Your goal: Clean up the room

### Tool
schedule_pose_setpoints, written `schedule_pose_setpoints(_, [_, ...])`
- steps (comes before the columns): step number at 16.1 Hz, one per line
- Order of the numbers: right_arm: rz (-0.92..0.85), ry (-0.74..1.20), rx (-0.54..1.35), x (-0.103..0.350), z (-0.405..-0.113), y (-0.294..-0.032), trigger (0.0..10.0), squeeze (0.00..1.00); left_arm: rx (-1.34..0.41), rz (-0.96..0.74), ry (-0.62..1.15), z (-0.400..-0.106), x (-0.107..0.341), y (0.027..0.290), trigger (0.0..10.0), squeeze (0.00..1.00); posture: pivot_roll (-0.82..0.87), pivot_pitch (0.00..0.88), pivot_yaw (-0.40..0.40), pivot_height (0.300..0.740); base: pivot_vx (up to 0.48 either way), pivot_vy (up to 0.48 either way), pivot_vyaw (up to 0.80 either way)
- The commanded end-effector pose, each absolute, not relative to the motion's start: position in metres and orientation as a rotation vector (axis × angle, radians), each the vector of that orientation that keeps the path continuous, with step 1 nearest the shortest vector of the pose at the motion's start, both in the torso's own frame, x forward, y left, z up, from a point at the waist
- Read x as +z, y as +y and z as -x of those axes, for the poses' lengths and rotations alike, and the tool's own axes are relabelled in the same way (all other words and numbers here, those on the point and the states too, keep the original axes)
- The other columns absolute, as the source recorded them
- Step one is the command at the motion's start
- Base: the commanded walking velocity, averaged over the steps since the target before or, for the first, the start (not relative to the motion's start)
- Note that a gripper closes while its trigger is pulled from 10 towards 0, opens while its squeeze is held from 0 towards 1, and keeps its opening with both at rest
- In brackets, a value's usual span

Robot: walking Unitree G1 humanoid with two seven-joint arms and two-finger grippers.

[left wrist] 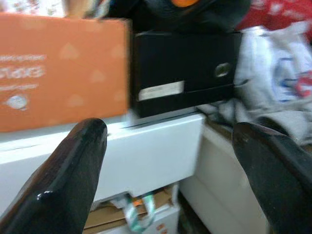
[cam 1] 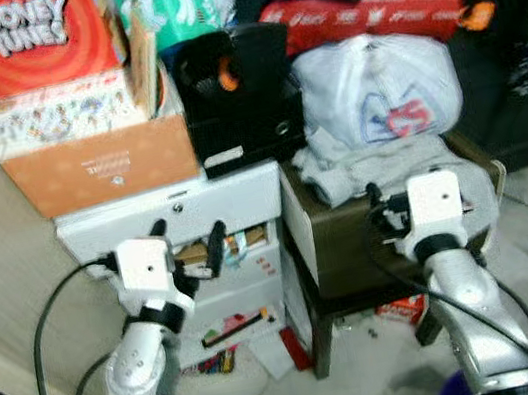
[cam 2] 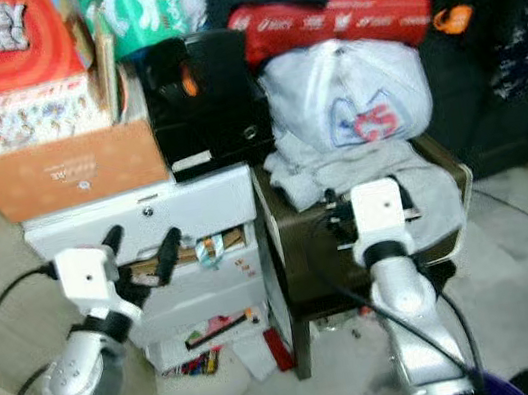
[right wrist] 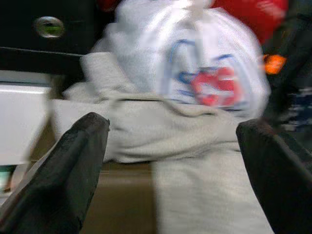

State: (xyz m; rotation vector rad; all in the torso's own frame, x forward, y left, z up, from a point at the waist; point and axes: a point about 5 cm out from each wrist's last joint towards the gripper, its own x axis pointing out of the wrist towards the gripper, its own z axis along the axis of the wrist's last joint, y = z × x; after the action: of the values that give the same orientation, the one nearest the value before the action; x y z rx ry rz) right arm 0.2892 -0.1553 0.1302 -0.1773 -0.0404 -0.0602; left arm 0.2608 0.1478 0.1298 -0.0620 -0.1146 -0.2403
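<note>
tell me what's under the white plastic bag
The bag sits on a crumpled grey cloth that drapes over a dark brown box. The cloth covers the box's top, so what lies there is hidden.

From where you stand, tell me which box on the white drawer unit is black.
The black box at the right end of the white drawer unit, bearing a pale label. The orange cardboard box stands beside it on the left.
</note>
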Motion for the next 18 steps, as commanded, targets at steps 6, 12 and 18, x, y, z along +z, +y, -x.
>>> schedule_pose_setpoints(6, [0.191,-0.055,-0.058,0.1341,-0.2903,-0.1531,10.0,0.0,-0.226,0.064,-0.106,-0.261,0.1283,0.1498,10.0,0.0,-0.08,0.035,-0.027,0.74,0.0,-0.22,0.0])
schedule_pose_setpoints(12, [0.202,-0.053,-0.043,0.1327,-0.2915,-0.1504,10.0,0.0,-0.204,0.053,-0.106,-0.2616,0.125,0.1531,10.0,0.0,-0.08,0.022,-0.033,0.74,0.0,0.0,0.61])
schedule_pose_setpoints(18, [0.202,-0.052,-0.039,0.1319,-0.2934,-0.1492,10.0,0.0,-0.223,0.048,-0.107,-0.2641,0.1243,0.1513,10.0,0.0,-0.08,0.007,-0.03,0.74,0.0,0.0,0.8])
